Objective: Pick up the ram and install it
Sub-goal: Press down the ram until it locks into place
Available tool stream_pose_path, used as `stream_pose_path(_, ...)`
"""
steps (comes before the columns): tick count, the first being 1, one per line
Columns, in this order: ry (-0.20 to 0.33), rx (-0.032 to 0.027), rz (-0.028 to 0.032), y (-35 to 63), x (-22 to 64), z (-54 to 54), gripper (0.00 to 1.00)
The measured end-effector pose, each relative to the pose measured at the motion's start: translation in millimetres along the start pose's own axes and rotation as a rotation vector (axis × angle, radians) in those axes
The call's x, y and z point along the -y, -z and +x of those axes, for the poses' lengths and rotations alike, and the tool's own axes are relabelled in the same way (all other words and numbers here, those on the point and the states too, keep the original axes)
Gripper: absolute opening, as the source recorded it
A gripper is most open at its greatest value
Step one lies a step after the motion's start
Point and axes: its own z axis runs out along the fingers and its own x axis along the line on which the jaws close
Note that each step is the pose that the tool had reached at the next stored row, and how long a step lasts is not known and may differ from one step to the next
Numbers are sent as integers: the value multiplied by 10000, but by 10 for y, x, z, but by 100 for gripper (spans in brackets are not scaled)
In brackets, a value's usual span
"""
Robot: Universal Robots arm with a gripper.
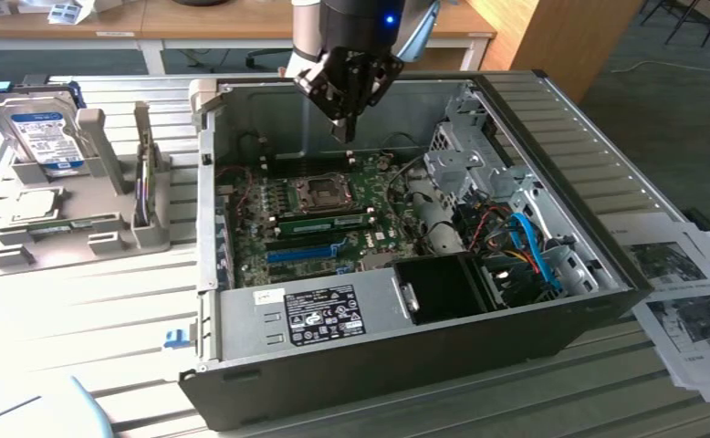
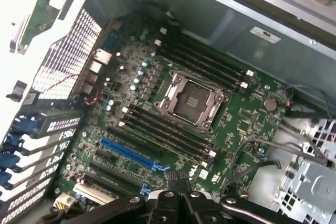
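Claw [image 1: 345, 137] in the exterior view hangs point-down over the open computer case [image 1: 550, 119], above the far edge of the motherboard [image 1: 373, 239] and clear of it. Its dark fingers are pressed together into one narrow tip, and nothing can be seen pinched between them. Beneath it lie the processor socket [image 1: 325, 190], the black memory slots and the bright blue slot [image 1: 300, 253], with the grey power supply [image 1: 318, 310] at the near side of the case. The ram [image 1: 69, 225], as far as can be told, is the thin green stick lying flat in the grey holder [image 1: 99, 246] on the bench [image 1: 111, 292], at the exterior view's left, outside the case and well apart from the claw. A silver hard drive with a blue label [image 1: 41, 137] stands upright in the same holder behind it. Printed papers [image 1: 696, 301] lie on the bench at the exterior view's right.

Wrist view looks down into the case. The claw [image 2: 178, 178] shows its two fingers [image 2: 172, 179] closed flat against each other, with nothing between them, poised above the board near the end of the blue slot [image 2: 128, 153]. The rows of black memory slots [image 2: 168, 132] run on both sides of the socket [image 2: 191, 100]; whether any of them holds a stick cannot be told. Grey cables [image 2: 294, 129] lie beside the board.
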Motion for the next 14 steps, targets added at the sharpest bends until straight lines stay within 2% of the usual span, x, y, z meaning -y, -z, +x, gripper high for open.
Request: stream_pose_path(14,-1692,100,20,0,0,0,9)
